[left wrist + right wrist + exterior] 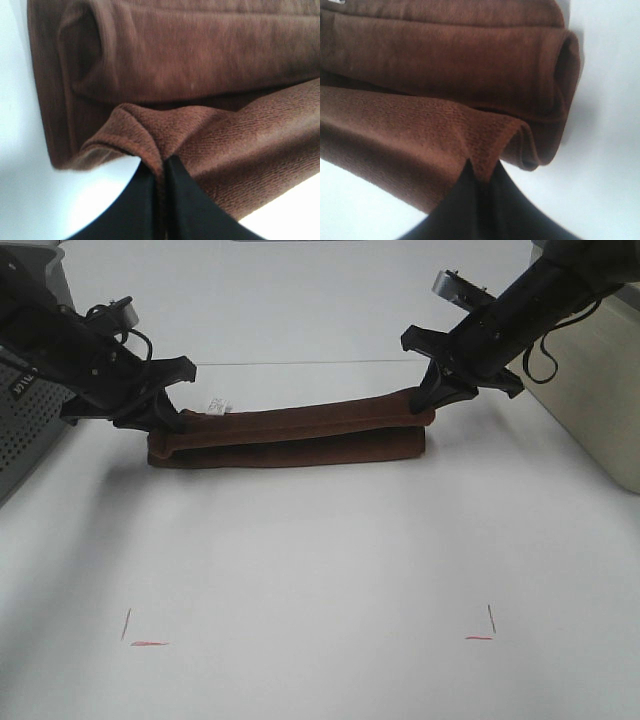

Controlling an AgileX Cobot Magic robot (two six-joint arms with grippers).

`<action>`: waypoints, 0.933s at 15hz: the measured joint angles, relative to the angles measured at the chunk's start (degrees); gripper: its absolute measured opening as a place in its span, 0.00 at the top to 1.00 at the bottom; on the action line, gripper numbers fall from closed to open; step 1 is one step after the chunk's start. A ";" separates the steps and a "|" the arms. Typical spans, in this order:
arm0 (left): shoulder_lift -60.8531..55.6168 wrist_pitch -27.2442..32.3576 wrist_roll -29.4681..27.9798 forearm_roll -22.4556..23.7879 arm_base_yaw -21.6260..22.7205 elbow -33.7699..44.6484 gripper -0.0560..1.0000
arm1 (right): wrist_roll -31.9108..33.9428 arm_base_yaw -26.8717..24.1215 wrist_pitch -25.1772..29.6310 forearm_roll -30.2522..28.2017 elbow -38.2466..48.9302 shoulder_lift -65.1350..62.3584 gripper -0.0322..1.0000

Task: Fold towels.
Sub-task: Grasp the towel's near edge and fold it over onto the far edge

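Just one brown towel (290, 437) lies folded; left tool (176, 423) and right tool (430, 400) each pinch an end.

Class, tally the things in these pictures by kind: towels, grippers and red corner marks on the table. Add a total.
towel: 1
grippers: 2, the left gripper and the right gripper
red corner marks: 2, one near left, one near right
Total: 5
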 joint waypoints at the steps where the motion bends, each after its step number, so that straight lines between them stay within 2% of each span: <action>1: 1.66 0.00 -0.40 0.06 0.29 -2.86 0.91 | 0.92 0.00 0.74 -0.63 -3.09 1.89 0.97; 5: 8.82 -0.06 -3.32 0.11 1.95 -11.92 0.91 | 2.52 0.00 2.01 -1.09 -12.09 9.34 0.97; 8: 12.20 0.34 -3.67 -0.92 1.95 -15.36 0.90 | 2.52 0.00 2.01 -1.20 -12.95 12.03 0.96; 9: 12.61 0.11 -3.67 -1.55 1.95 -15.41 0.87 | 2.52 0.00 2.01 -1.20 -12.95 12.15 0.90; 10: 12.61 -0.11 -3.67 -1.66 1.95 -15.64 0.79 | 2.52 0.00 2.06 -1.20 -12.95 12.15 0.79; 13: 12.66 -0.11 -3.67 -1.60 1.95 -17.25 0.30 | 2.52 0.00 2.35 -1.32 -13.06 12.09 0.35; 14: 12.66 -0.11 -3.84 -1.43 1.95 -17.65 0.21 | 2.52 0.00 2.41 -1.83 -13.06 11.63 0.29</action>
